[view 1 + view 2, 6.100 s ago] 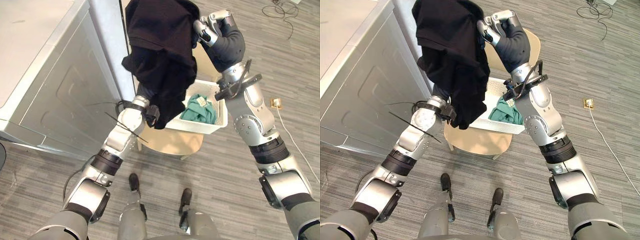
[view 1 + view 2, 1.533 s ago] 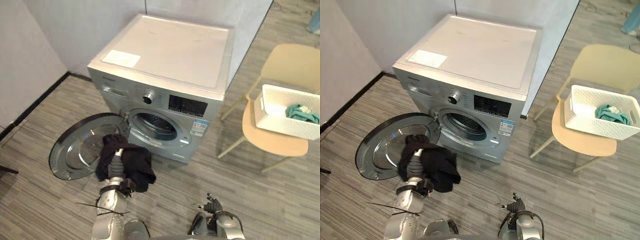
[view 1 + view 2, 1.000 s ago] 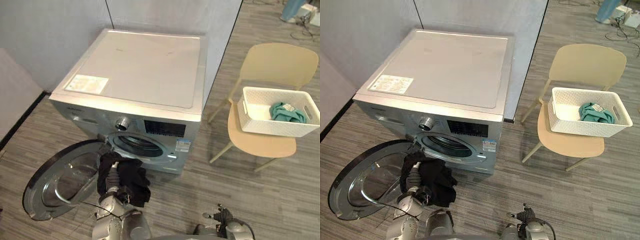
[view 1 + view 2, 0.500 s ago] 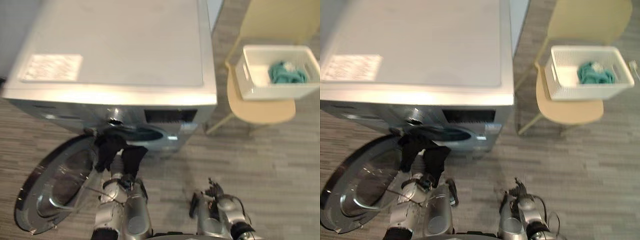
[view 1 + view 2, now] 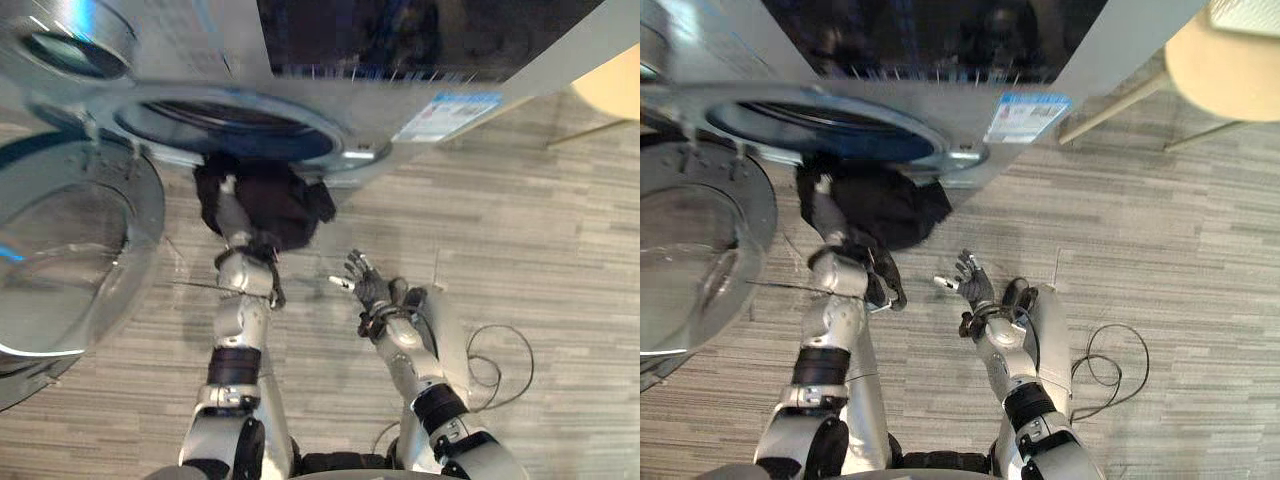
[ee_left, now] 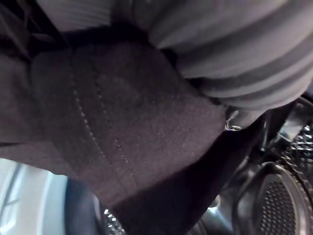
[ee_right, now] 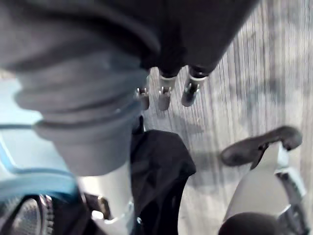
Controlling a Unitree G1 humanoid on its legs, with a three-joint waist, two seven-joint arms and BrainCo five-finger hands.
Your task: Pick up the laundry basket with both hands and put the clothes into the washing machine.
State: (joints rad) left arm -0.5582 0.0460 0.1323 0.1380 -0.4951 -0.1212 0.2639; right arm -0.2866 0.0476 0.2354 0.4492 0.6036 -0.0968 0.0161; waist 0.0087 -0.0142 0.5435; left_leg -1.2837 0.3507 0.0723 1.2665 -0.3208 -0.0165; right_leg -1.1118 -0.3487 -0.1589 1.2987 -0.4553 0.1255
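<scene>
The left robot hand (image 6: 234, 54) was buried in the black garment (image 5: 275, 205) at the washing machine (image 5: 300, 105) mouth, its grip impossible to tell. The right robot hand (image 5: 368, 285) hung open.

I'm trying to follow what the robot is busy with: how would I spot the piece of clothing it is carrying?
Find the silver front-loading washing machine with its round door open. Right at its drum opening, a black garment hangs bunched over the end of the robot's left arm. It is the only dark, soft thing against silver metal and grey plank floor.
</scene>
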